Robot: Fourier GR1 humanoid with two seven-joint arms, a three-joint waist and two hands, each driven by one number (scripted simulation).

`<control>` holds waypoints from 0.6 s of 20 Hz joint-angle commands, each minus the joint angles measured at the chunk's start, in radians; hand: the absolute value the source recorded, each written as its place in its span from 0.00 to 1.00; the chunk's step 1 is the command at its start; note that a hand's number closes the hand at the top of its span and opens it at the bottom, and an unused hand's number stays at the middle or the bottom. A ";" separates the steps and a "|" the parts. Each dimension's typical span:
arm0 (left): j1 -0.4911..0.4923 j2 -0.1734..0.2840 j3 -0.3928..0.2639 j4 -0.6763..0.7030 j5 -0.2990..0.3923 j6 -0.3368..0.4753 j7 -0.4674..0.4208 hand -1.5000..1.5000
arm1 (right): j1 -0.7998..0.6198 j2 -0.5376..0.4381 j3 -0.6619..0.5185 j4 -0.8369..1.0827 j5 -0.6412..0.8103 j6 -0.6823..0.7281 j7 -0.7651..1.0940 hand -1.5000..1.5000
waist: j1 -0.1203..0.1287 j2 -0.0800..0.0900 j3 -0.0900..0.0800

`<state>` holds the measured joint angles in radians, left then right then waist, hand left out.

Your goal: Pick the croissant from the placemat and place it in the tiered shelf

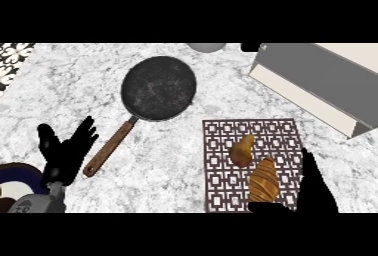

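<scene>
1. Where my right hand [316, 192] comes in from the lower edge, I see it standing on the right part of the placemat [221, 130], fingers straight and pointing away from me, thumb reaching left along the mat's near end; it has hold of nothing.
2. Just left of that hand's fingers lies the croissant [263, 181], a long striped brown piece set lengthwise on the mat. Its near end sits right above the thumb; I cannot tell whether they touch.
3. A little further left of the hand and further from me, a pear lies on the same mat, its lower end close to the croissant's far tip.
4. Beyond the hand, up and to the right, stands the tiered shelf [317, 80], a grey frame with pale boards, set at a slant and well apart from the mat on the marbled bench [184, 165].
5. Well to the left of the right hand, a dark frying pan [159, 87] lies on the bench, its brown wooden handle [109, 150] running down-left.
6. My left hand [68, 150] rests open near the left edge, fingers spread and up, just left of the handle's end, not touching it.
7. Below that hand, at the lower left corner, part of a dark blue plate [18, 175] shows.
8. Far beyond both hands, a grey round thing [205, 47] is cut off by the upper edge.
</scene>
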<state>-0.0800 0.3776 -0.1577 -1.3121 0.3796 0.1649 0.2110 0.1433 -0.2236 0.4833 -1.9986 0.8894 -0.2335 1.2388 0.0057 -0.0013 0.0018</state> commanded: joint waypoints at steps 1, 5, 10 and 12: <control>0.049 -0.013 -0.007 -0.031 -0.011 0.002 -0.005 0.50 | -0.015 0.093 0.002 0.058 0.072 0.040 0.176 0.00 | 0.001 0.001 -0.003; 0.024 -0.029 0.005 0.020 -0.012 -0.001 -0.005 0.50 | -0.016 0.155 -0.021 0.119 0.142 0.064 0.160 0.00 | -0.006 0.002 -0.003; 0.017 -0.003 0.020 -0.030 -0.005 -0.025 0.033 0.50 | -0.051 0.170 -0.150 0.226 0.123 0.091 0.065 0.00 | -0.002 0.003 -0.002; 0.033 -0.008 0.027 -0.020 -0.023 -0.014 0.023 0.50 | -0.055 0.219 -0.129 0.253 0.184 0.077 0.074 0.00 | -0.003 0.002 -0.002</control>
<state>-0.0562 0.3634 -0.1433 -1.3481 0.3603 0.1662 0.2293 0.1310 -0.0482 0.3940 -1.8129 1.0407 -0.1879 1.1829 0.0031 -0.0011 0.0016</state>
